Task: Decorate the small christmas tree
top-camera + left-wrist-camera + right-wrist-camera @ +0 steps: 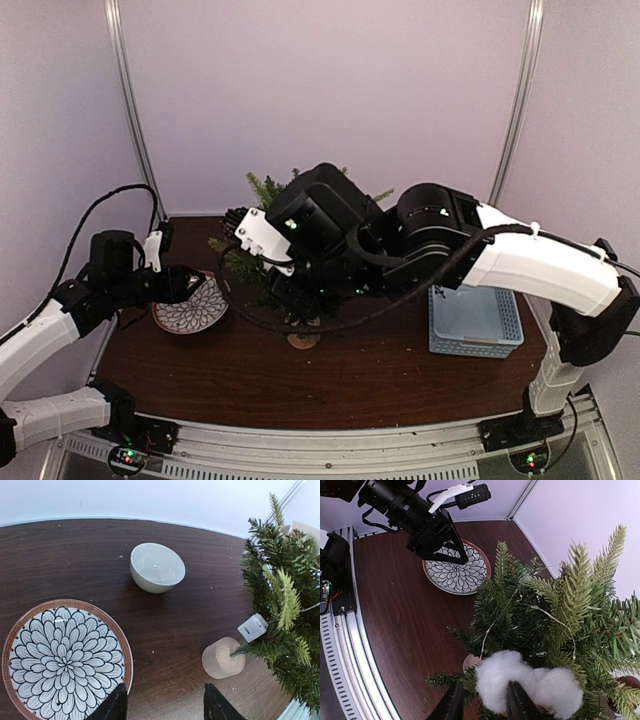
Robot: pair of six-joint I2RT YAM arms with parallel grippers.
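The small christmas tree (262,190) stands mid-table on a pale wooden stump (223,658); my right arm covers most of it from above. In the right wrist view, white cotton fluff (502,672) lies in two lumps on the tree's (545,610) lower branches, and a thin light wire (492,625) runs through the needles. My right gripper (485,702) is open, its fingers straddling the edge of the fluff. My left gripper (165,705) is open and empty, well above the patterned plate (60,655).
A white bowl (157,568) sits behind the plate. A small white box (252,627) hangs on the tree's trunk. A light blue basket (475,325) stands at the right. Metal rails run along the table's near edge (350,645).
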